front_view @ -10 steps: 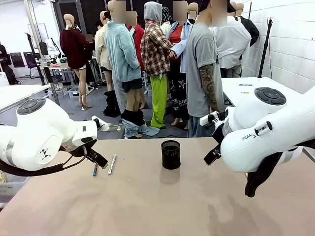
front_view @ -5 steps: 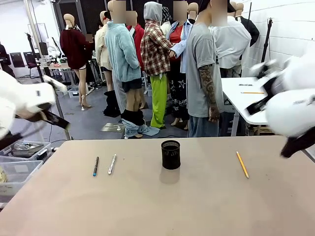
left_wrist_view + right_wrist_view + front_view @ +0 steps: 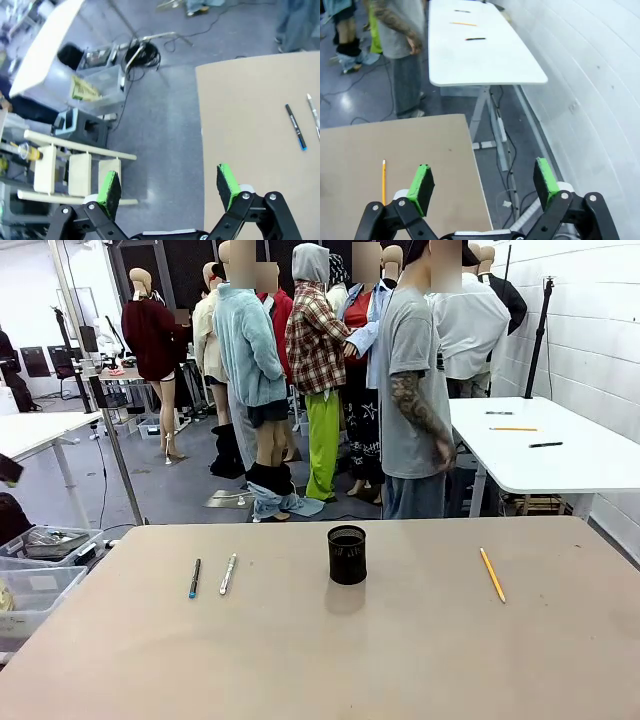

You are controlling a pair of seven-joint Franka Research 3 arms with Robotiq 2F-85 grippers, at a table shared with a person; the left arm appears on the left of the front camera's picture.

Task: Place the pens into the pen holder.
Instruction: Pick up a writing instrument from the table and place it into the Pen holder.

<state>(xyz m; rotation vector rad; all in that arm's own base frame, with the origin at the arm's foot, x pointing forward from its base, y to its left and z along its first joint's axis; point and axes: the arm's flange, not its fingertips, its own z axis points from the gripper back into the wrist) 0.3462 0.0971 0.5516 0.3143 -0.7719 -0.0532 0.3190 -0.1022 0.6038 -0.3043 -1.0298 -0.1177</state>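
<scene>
The black wire-mesh pen holder (image 3: 347,554) stands upright near the middle of the tan table (image 3: 300,660). To its left lie a black pen with a teal tip (image 3: 194,578) and a silver pen (image 3: 228,573), side by side. An orange pencil (image 3: 492,574) lies to the right. In the left wrist view my left gripper (image 3: 170,186) hangs open over the floor beside the table's edge, with the black pen (image 3: 296,133) and the silver pen (image 3: 314,114) far off. My right gripper (image 3: 484,183) is open high above the table's right edge, the orange pencil (image 3: 383,181) below.
A person in a grey shirt (image 3: 410,390) stands at the far side. A white table (image 3: 545,455) with pens on it stands at the right. Plastic bins (image 3: 35,570) sit on the floor at the left, and a stool (image 3: 70,172) stands below my left gripper.
Both arms have swung up and outward, out of the front view. The orange pencil, hidden behind the right arm a second ago, now shows. The pens and holder have not moved.
</scene>
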